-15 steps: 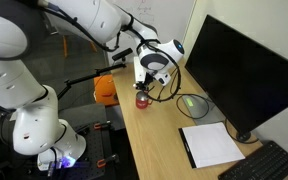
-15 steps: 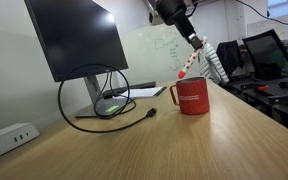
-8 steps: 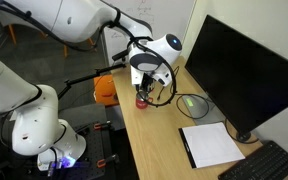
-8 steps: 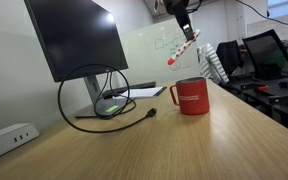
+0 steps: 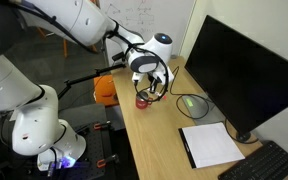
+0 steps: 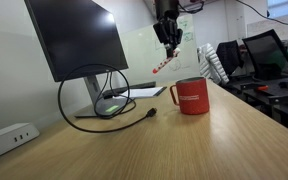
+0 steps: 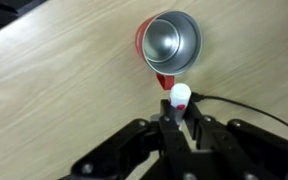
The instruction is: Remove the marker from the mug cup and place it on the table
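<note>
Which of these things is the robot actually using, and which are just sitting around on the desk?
Part of the job:
- marker, held in the claw
- red mug cup
- table

Just lying about:
- monitor
- black cable
- white paper
- keyboard
- orange object

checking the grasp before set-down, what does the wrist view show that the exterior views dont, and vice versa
Only the wrist view: the mug cup with its empty, shiny inside, and the marker end-on, white tip showing. Only the exterior views: the marker's full tilted length hanging clear of the cup, plus the monitor and the sheet of paper. Both: the hand shut on the marker, the cup standing on the table.
</note>
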`<state>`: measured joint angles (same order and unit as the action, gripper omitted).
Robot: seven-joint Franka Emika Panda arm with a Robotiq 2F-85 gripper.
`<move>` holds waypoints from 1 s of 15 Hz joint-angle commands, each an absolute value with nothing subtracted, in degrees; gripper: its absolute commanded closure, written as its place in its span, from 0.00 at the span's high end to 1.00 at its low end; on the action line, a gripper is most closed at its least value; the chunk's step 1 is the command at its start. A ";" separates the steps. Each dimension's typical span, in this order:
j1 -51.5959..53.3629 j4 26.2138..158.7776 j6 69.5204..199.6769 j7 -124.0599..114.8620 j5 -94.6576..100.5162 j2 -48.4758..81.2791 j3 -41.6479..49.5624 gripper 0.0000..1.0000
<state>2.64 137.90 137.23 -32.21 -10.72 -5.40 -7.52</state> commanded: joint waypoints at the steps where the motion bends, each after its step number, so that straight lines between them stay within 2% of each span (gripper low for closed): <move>1: 2.58 134.08 139.46 -49.58 -1.56 0.16 -8.43 0.05; 8: 4.44 124.93 135.81 -75.86 12.46 9.87 -1.57 0.05; 15: 3.99 128.53 131.65 -92.04 13.54 9.31 4.99 0.05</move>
